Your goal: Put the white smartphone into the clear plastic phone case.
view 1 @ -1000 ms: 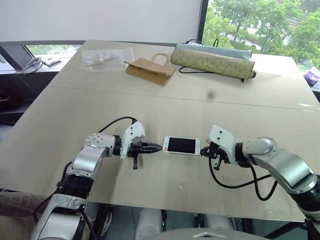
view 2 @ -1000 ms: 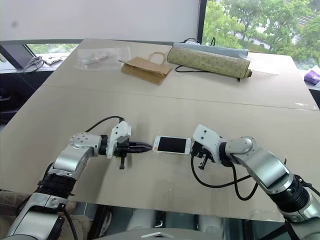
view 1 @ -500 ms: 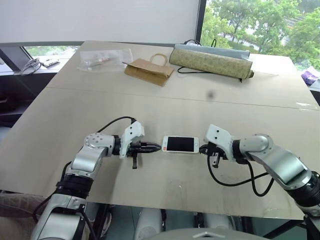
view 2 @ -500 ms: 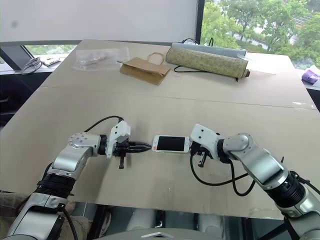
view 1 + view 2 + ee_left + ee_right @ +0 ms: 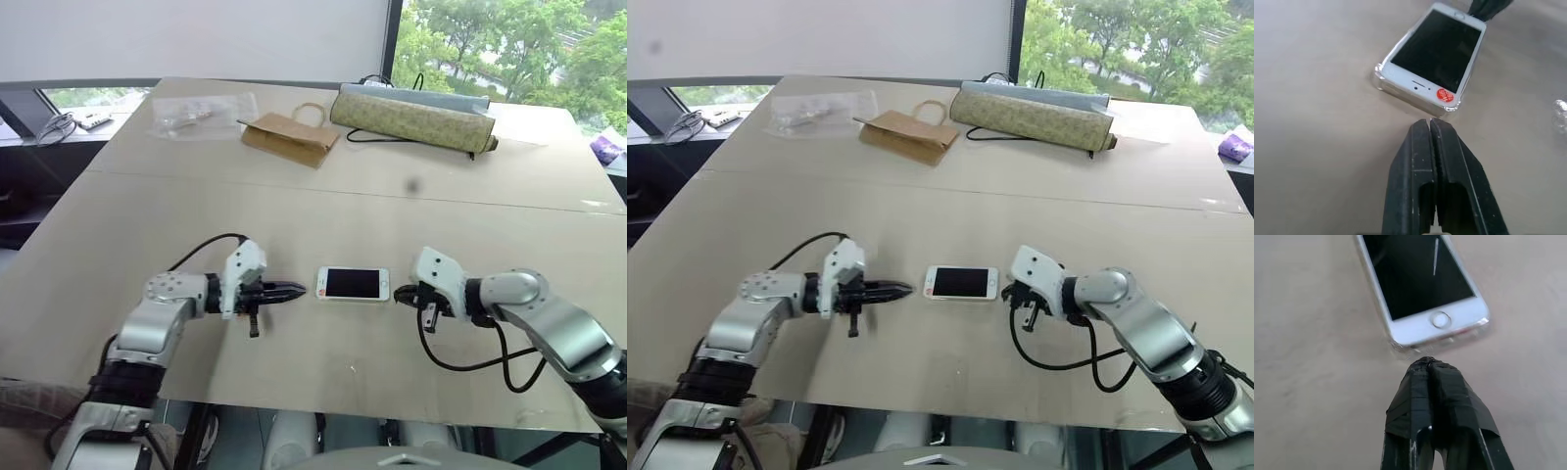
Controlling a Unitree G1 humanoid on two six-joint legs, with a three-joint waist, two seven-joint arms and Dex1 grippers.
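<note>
The phone [image 5: 353,284] lay flat and screen-up on the tan table [image 5: 294,206], between my two grippers, its long side running from one to the other. A thin clear case [image 5: 1382,84] showed as a glinting rim around its edges, so the phone sat inside the shell. My left gripper [image 5: 300,289] had its two black fingers pressed together with nothing between them, pointing at the end of the phone that carried the small red sticker [image 5: 1444,95]; the tips were just short of that end, with a sliver of bare table between. My right gripper [image 5: 400,294] was likewise closed on nothing and aimed at the opposite end, the one with the round home button [image 5: 1440,319]. From my right wrist its taped tips appeared right at the case's edge, though I could not tell whether they touched it. Far across the table lay a brown paper bag [image 5: 291,138], a crinkled clear bag [image 5: 201,113] and a long patterned pouch [image 5: 416,119].
</note>
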